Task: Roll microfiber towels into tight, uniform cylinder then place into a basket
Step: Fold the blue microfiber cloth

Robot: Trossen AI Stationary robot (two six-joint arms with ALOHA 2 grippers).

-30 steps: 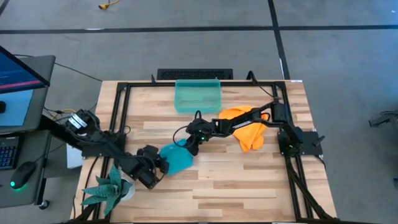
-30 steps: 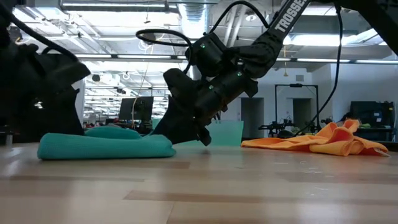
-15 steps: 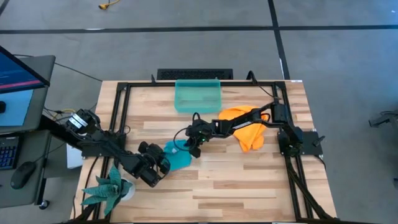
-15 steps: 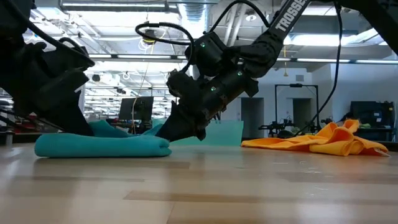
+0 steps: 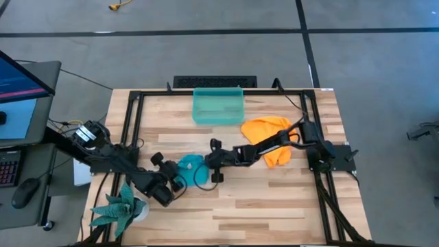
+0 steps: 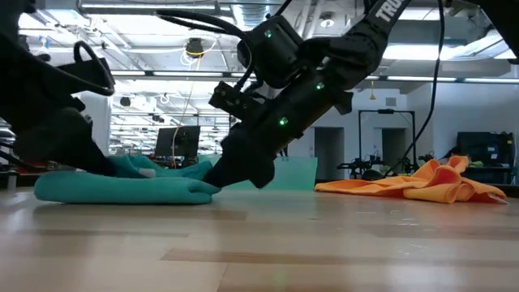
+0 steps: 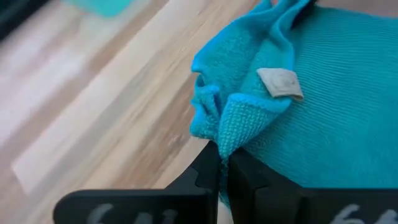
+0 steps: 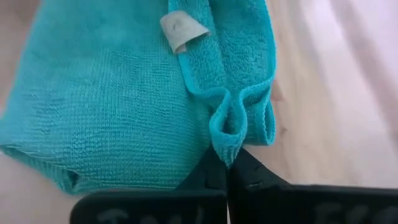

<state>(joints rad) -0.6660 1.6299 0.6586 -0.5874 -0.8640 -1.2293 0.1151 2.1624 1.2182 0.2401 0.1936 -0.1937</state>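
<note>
While the orange towel (image 5: 269, 139) lies near the basket (image 5: 218, 106), both grippers, left (image 7: 222, 163) and right (image 8: 227, 163), pinch folds of the teal towel (image 5: 190, 168) between clenched fingers.

1. You are looking at a pale wood-plank table (image 5: 274, 199) edged by a black frame (image 5: 130, 116).
2. A bunched teal-blue towel (image 5: 190, 167) lies on the planks, pinched from opposite sides between the left gripper (image 5: 180, 180) and the right gripper (image 5: 211, 165).
3. The crumpled orange-yellow towel (image 5: 269, 134) rests behind the right fingers.
4. The teal-green basket (image 5: 218, 106) sits at the far edge, close beside the orange-yellow towel.
5. A potted plant (image 5: 120, 208) stands to the left of the left fingers, at the near corner.
</note>
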